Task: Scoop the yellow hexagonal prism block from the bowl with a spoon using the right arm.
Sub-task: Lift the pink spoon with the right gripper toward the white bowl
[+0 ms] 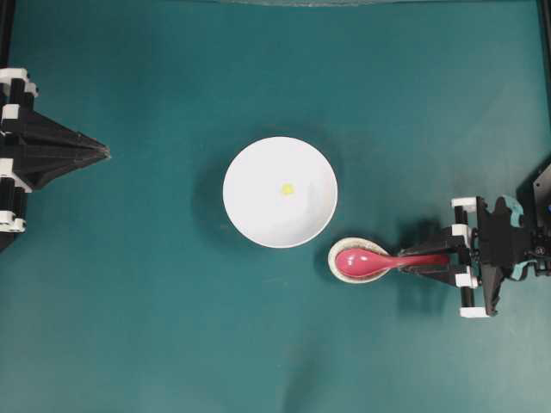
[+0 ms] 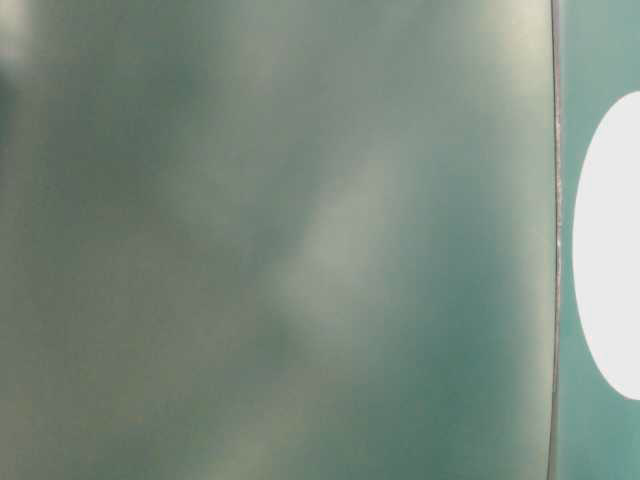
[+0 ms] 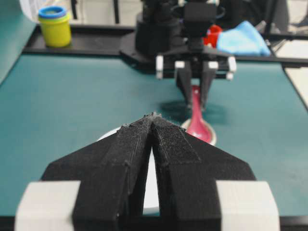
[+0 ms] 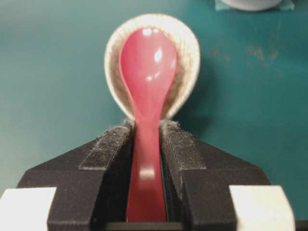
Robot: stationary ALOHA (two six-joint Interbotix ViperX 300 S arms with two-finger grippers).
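The white bowl (image 1: 250, 163) sits mid-table with the tiny yellow hexagonal prism block (image 1: 287, 188) lying inside it. Just right of and below the bowl, the red-pink spoon (image 1: 362, 262) rests head-down in a speckled beige spoon rest (image 1: 334, 256), handle pointing right. My right gripper (image 1: 430, 256) is shut on the handle. In the right wrist view both pads of the gripper (image 4: 147, 126) press the spoon (image 4: 147, 62) near the rest (image 4: 190, 53). My left gripper (image 1: 105, 153) is shut and empty at the far left, its tips (image 3: 154, 117) pointing at the bowl (image 3: 108, 136).
Beyond the table's far edge in the left wrist view stand a yellow tub with a blue lid (image 3: 55, 26) and a blue cloth (image 3: 240, 41). The table-level view is blurred; only a white shape (image 2: 610, 250) shows at its right.
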